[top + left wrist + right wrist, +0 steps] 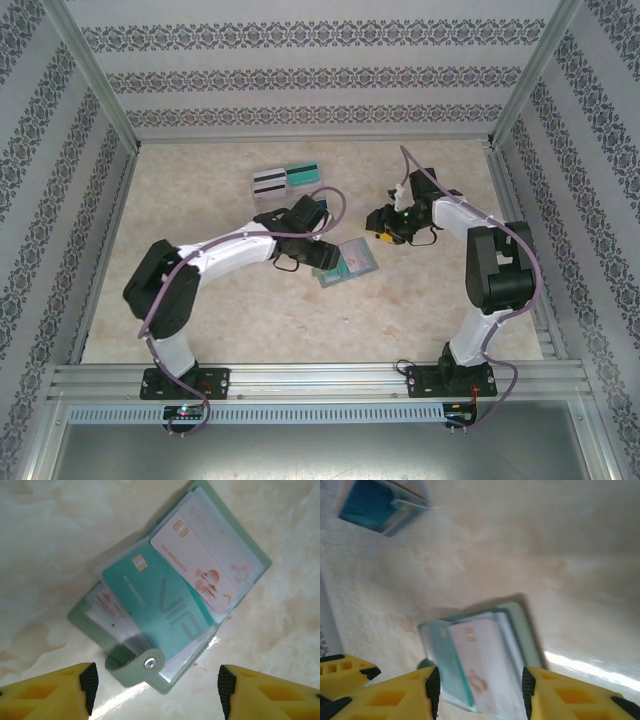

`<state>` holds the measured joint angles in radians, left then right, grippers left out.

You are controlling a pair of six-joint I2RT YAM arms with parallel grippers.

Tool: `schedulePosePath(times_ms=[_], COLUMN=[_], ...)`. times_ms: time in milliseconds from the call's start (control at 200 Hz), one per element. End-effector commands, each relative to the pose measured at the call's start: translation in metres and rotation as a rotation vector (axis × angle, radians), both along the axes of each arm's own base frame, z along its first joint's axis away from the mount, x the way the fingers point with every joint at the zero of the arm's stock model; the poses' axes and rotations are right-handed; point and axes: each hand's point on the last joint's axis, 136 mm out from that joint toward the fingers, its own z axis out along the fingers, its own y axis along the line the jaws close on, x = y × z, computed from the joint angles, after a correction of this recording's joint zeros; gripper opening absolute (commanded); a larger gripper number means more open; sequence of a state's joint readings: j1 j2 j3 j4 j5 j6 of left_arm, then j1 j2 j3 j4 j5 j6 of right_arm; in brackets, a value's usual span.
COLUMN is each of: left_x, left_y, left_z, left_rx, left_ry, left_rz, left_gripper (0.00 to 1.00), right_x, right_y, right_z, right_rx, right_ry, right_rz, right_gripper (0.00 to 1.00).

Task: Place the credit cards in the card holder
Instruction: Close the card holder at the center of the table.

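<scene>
The card holder (350, 262) lies open on the table, sage green with clear pockets. In the left wrist view the holder (240, 545) carries a teal credit card (160, 605) and a pale card with pinkish marks (205, 565), both lying partly out of its pockets. My left gripper (322, 258) hovers at the holder's near-left edge; this gripper (156, 692) is open, with the snap strap (135, 665) just ahead of it. My right gripper (382, 232) is open beside the holder's upper right. In the blurred right wrist view the holder (525, 625) shows between the right gripper's (480, 692) fingers. More cards lie far back: two white striped ones, a teal striped one and a dark blue one (303, 175).
The marble-look table (200, 300) is fenced by patterned walls and a metal frame. The dark blue card (372, 505) appears at the upper left of the right wrist view. A wall's foot (327, 620) runs along that view's left edge.
</scene>
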<state>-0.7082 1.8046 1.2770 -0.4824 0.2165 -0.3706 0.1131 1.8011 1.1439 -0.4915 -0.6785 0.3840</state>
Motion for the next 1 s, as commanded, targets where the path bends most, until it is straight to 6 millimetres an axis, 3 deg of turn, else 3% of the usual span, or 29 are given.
schedulePosePath(times_ms=[0, 205, 485, 799, 999], left_x=[-0.011, -0.010, -0.009, -0.011, -0.011], left_y=[0.009, 0.006, 0.007, 0.009, 0.009], left_z=[-0.024, -0.045, -0.054, -0.066, -0.067], left_rx=[0.115, 0.116, 0.127, 0.138, 0.134], left_ry=[0.088, 0.125, 0.146, 0.159, 0.160], left_rz=[-0.055, -0.037, -0.009, -0.001, 0.001], left_gripper=[0.62, 0.59, 0.59, 0.59, 0.59], right_x=[-0.018, -0.026, -0.032, -0.033, -0.028], right_y=[-0.011, 0.001, 0.013, 0.045, 0.052], right_z=[-0.025, -0.042, -0.060, -0.049, -0.027], right_rx=[-0.085, -0.097, -0.162, -0.063, 0.002], right_ry=[0.059, 0.097, 0.131, 0.127, 0.088], right_rz=[0.036, 0.073, 0.126, 0.157, 0.149], right_gripper=[0.50, 0.51, 0.51, 0.51, 0.51])
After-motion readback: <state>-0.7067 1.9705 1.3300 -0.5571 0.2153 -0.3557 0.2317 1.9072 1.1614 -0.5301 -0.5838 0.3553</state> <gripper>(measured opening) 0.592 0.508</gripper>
